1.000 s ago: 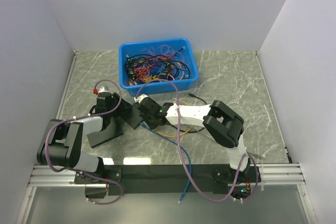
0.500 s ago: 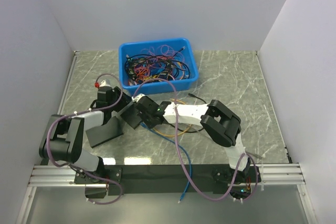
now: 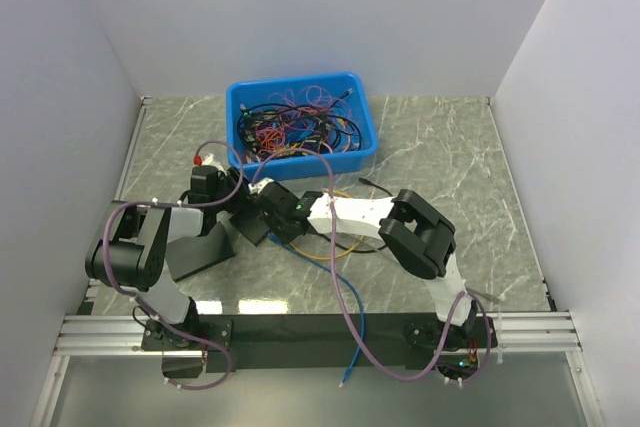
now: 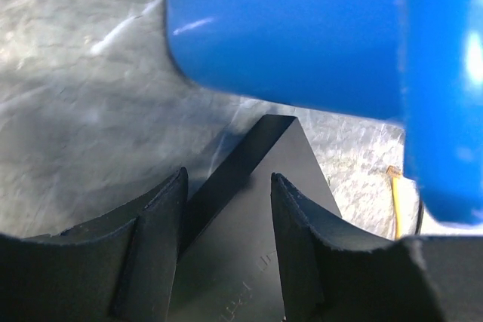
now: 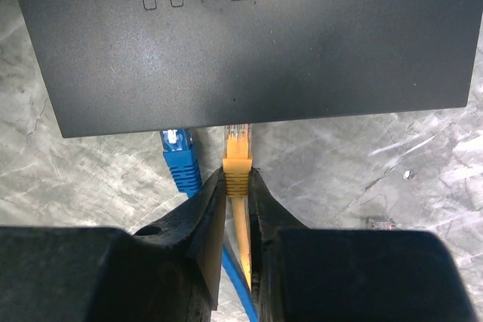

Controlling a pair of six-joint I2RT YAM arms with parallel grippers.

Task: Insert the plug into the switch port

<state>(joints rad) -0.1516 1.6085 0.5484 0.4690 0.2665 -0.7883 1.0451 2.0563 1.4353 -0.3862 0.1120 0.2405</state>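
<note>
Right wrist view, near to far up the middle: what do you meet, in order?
right gripper → orange plug → black switch

table (image 3: 450,147): grey marble | on it: blue bin (image 3: 232,117), black switch (image 5: 241,43), blue cable (image 5: 181,164)

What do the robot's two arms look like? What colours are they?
Both the left arm and the right arm are chunky black joints joined by white tubes. A loose purple cable loops along each. The right arm's wrist shows a tiny green light. Their jaws are flat, matte black.
</note>
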